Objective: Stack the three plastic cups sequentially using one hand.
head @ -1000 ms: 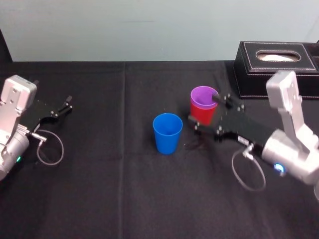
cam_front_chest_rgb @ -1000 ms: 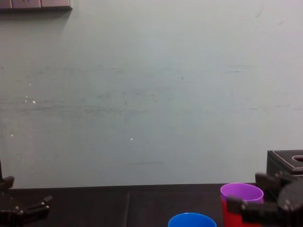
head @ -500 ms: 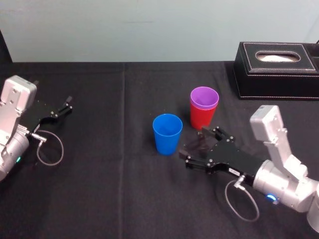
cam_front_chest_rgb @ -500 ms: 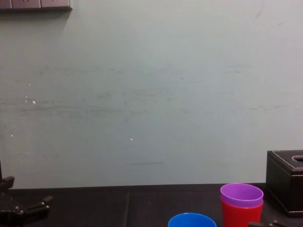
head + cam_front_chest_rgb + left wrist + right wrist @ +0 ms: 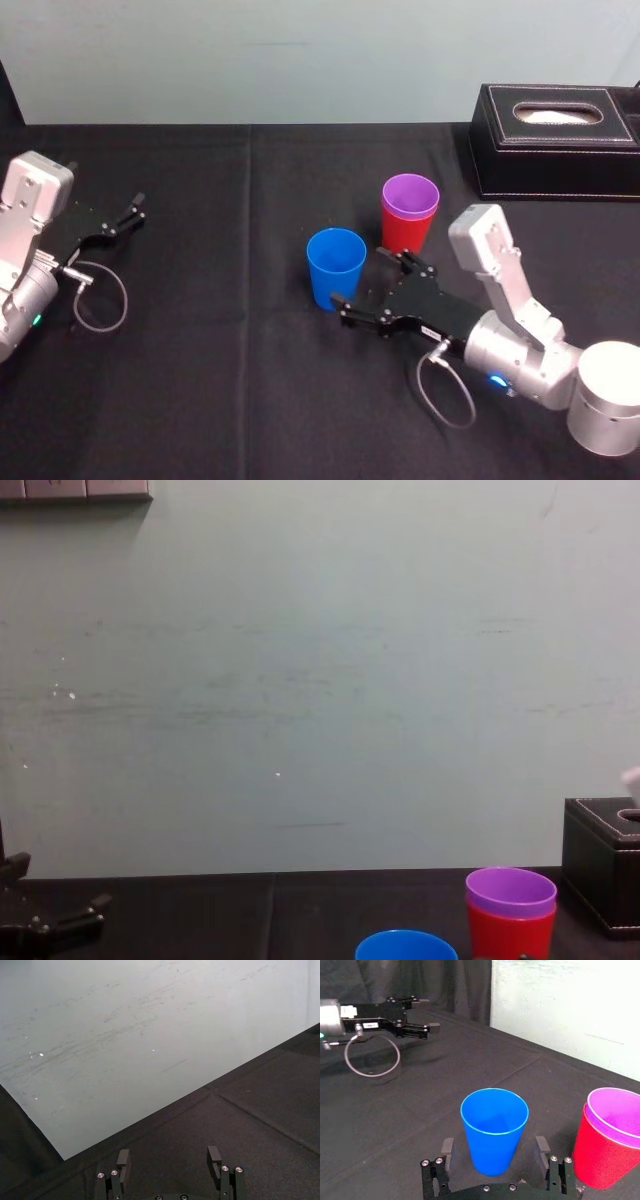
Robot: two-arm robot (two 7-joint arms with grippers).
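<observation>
Right gripper (image 5: pixel 376 281) (jaws spread), just short of blue cup (image 5: pixel 335 268)

Soft even indoor light, pale wall (image 5: pixel 320 680) bright, black tablecloth (image 5: pixel 200 380) dark, shadows faint

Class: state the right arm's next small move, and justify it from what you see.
Probably move the right end effector forward around the blue cup: its open fingers are still short of that cup, while the purple cup sits inside the red cup. The left end effector is parked far left.
</observation>
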